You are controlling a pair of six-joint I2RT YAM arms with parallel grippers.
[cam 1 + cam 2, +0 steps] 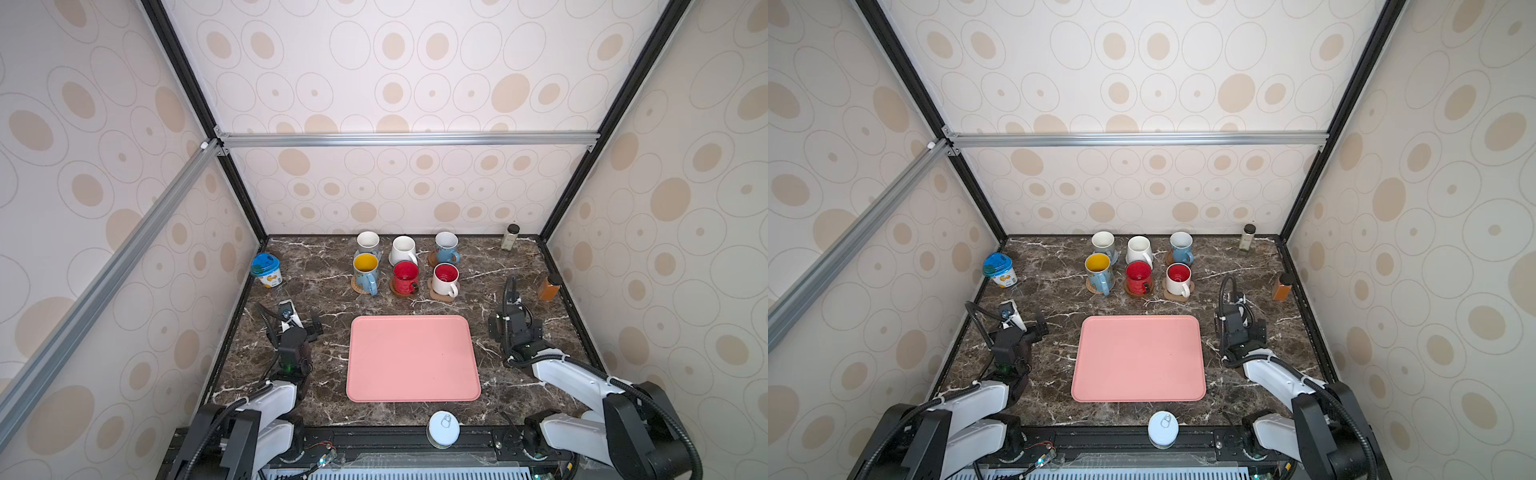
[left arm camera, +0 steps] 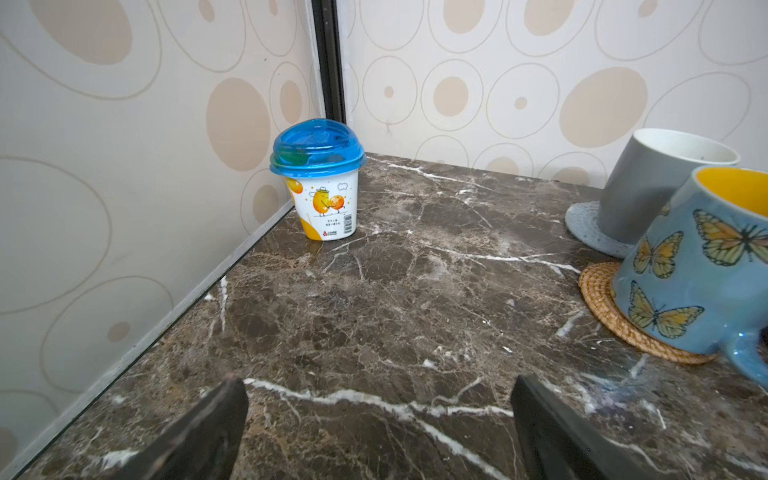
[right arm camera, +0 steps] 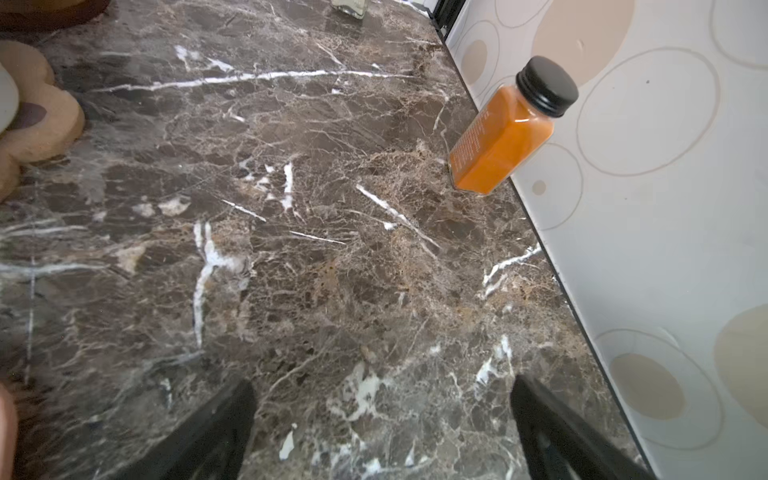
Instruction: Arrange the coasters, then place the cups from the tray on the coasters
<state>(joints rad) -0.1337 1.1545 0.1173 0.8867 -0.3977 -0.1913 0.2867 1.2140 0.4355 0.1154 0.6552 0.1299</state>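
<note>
In both top views six cups stand on coasters in two rows at the back: grey cup (image 1: 368, 242), white cup (image 1: 403, 249) and light blue cup (image 1: 446, 247) behind, with the yellow-lined blue cup (image 1: 365, 272), red cup (image 1: 406, 277) and red-lined white cup (image 1: 444, 279) in front. The pink tray (image 1: 411, 359) lies bare in the middle. My left gripper (image 1: 301, 316) (image 2: 378, 390) is open over the marble left of the tray, near the rattan coaster (image 2: 598, 307) and knit coaster (image 2: 582, 224). My right gripper (image 1: 515, 301) (image 3: 382, 395) is open right of the tray, near the paw-shaped coaster (image 3: 45, 120).
A blue-lidded tub (image 1: 266, 270) stands by the left wall. An orange bottle (image 1: 549, 286) is against the right wall and a clear bottle (image 1: 510, 237) in the back right corner. A white-lidded can (image 1: 444, 428) sits at the front edge.
</note>
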